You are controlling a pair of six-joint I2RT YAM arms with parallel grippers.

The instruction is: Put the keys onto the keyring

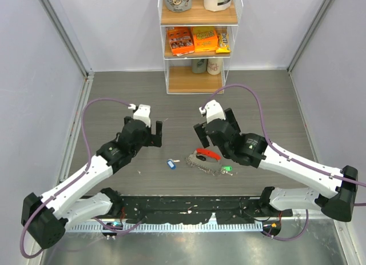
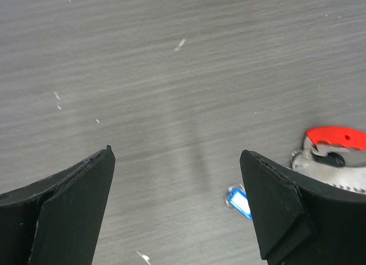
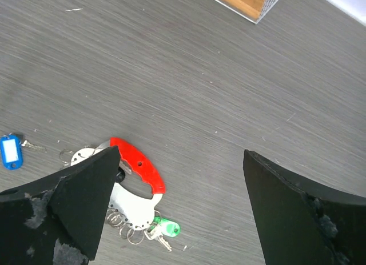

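Plainly, neither arm has hold of anything: the left gripper [image 2: 176, 156] and the right gripper [image 3: 182, 153] both hang above the worktop [image 1: 114, 99] with their black, wedge-shaped fingers spread wide and nothing between them. The keyring [image 3: 140, 162] lies a little right of the middle of the worktop, towards the near edge, almost beneath the right gripper and just on its left-finger side. Its curved red fob runs roughly along the near edge, slightly slanted, with a flat silvery plate and a cluster of thin rings trailing from it. The green key [image 3: 166, 226] rests at the ring end, nearer the near edge; it touches the small rings, though whether it is already threaded on cannot be told from here. The blue key [image 2: 239, 199] lies alone, just left of the keyring and apart from it, below the left gripper's right finger, so the left arm looks the handier for it and the right for steadying the ring. Both keys are tiny, with glossy plastic heads, lying flat on matt, grey, wood-grained board, which should make pinching them fiddly.
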